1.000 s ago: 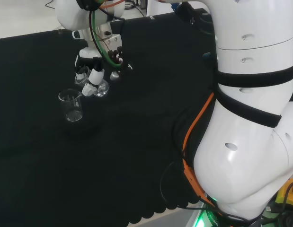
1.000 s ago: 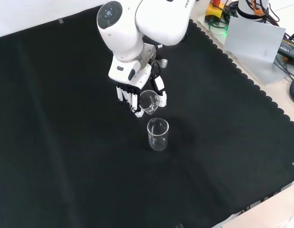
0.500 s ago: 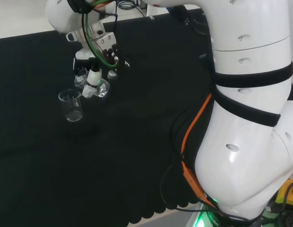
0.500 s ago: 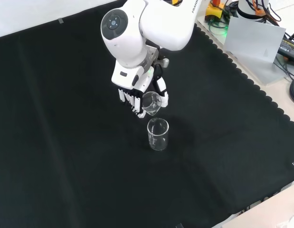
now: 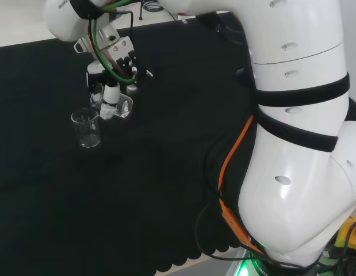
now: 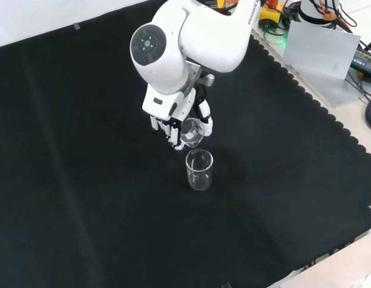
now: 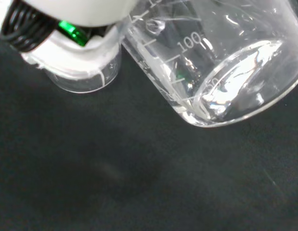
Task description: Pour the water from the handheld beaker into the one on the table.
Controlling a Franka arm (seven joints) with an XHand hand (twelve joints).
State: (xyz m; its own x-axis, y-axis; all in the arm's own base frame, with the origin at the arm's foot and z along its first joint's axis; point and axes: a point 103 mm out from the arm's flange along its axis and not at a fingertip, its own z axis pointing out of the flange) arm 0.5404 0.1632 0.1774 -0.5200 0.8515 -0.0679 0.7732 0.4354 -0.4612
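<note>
Hand (image 6: 173,123) curling its fingers round a tilted clear beaker (image 6: 190,131), holding it in the air just above the cloth (image 6: 83,180), mouth leaning toward a second beaker (image 6: 199,170) standing upright just below it in the front view, contents of either too clear to tell

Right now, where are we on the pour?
Done: the hand is curled round the handheld beaker and has it tipped on its side just above the table beaker, which stands upright on the cloth. In hand: the tilt itself. Left: I can't make out water in either beaker, so whether the transfer has happened is unclear.
</note>
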